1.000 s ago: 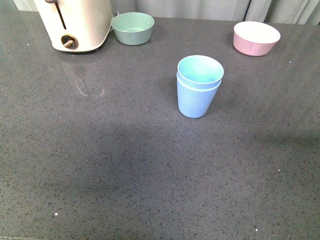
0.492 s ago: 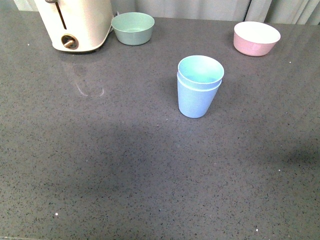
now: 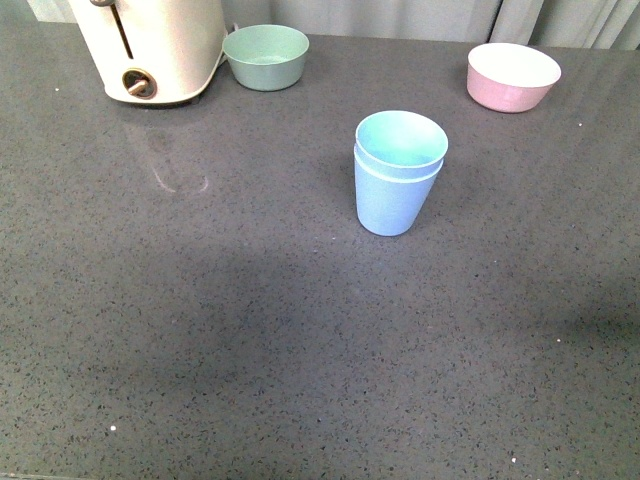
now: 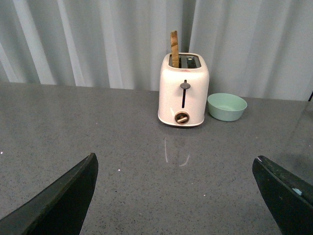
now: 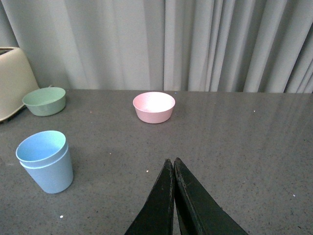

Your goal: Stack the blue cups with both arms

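Note:
The two blue cups stand nested, one inside the other, upright on the grey table right of centre in the front view. They also show in the right wrist view. Neither arm shows in the front view. My left gripper is open wide and empty above the table, facing the toaster; the cups are out of its view. My right gripper is shut and empty, its tips together above the table, well apart from the cups.
A cream toaster holding a slice of toast stands at the back left. A low green bowl sits next to it. A pink bowl with a white inside sits at the back right. Grey curtains hang behind the table.
The cups and bowls have not moved. The shadow on the table at the right edge has shifted slightly lower.

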